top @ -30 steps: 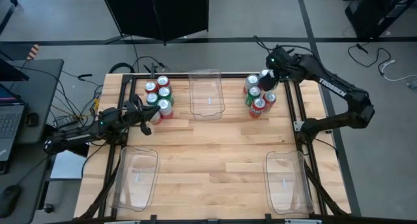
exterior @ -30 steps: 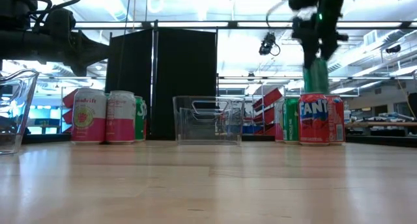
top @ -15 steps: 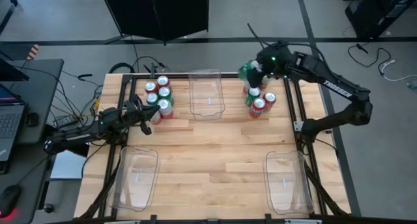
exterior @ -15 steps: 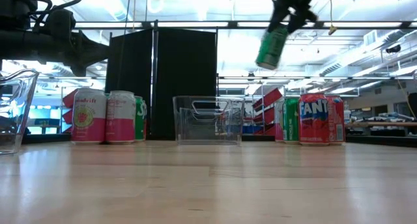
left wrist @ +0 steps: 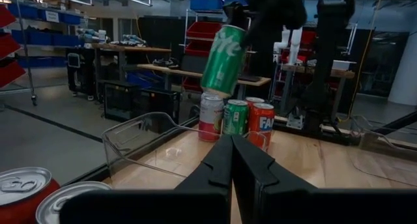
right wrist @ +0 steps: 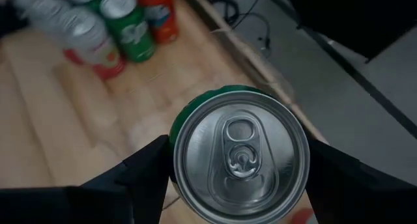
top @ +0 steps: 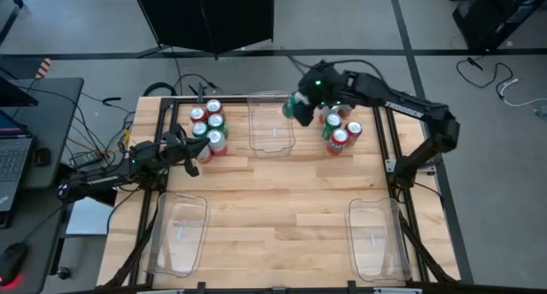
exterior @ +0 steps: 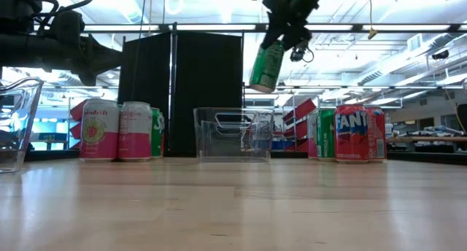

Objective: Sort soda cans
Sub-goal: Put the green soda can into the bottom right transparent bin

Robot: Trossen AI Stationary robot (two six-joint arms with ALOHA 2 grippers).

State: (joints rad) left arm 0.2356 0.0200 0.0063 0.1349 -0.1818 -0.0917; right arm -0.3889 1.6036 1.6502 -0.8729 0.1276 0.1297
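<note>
- We saw the right gripper [top: 304, 105] up in the air, pinching a green can [exterior: 266, 66] (tilted a little) by its sides.
- That can hung over the right edge of the clear bin at the back [top: 272, 123], not touching it.
- We saw no cans in that bin, and none in the front left bin [top: 179, 232] or the front right bin [top: 376, 239].
- Five cans stood close together to the right of the back bin [top: 338, 128]: red, green and silver ones.
- Six more cans stood in a bunch to its left [top: 208, 126].
- The left gripper [top: 193, 157] hung in the air, just beside the left bunch, with its fingers pressed together and holding nothing.
</note>
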